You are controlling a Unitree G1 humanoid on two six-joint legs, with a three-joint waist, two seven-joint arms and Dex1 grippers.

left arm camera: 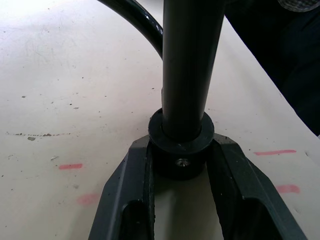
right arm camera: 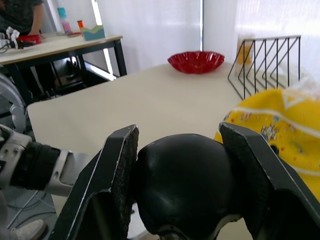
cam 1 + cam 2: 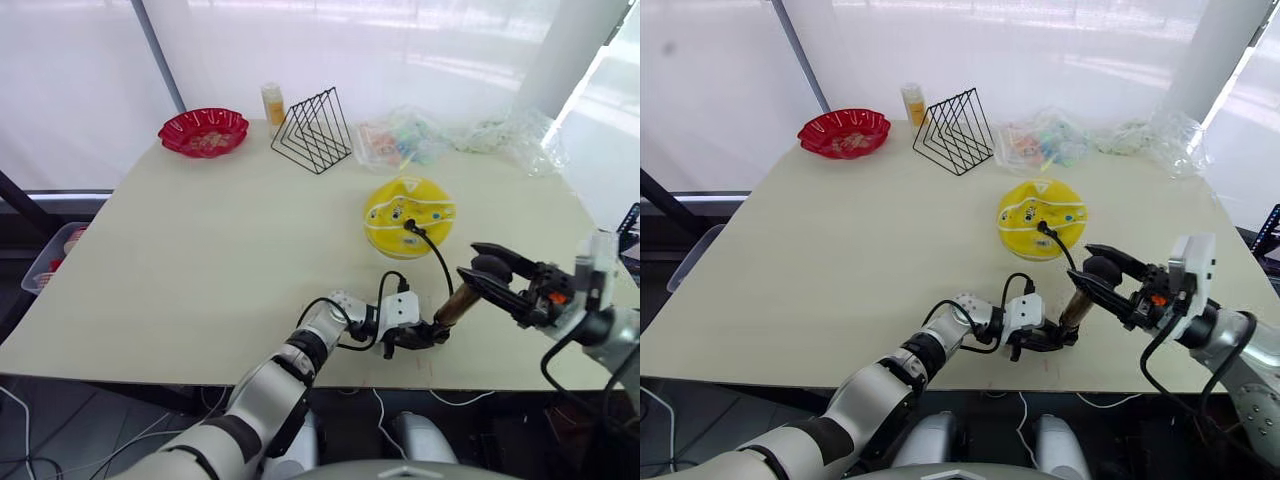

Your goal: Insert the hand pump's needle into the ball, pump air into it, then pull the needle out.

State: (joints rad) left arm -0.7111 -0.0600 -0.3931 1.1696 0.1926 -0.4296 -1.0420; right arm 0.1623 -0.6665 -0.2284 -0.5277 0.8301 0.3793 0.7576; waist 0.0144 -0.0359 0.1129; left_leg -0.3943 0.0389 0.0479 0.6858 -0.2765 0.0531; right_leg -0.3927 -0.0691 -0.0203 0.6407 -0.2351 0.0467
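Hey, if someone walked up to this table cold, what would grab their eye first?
Probably the saggy yellow ball mid-table, a black hose running into its top. Next, at the near edge, the hand pump held between both arms: left gripper clamped on its base, right gripper on its handle. Then the red bowl at the far left corner.
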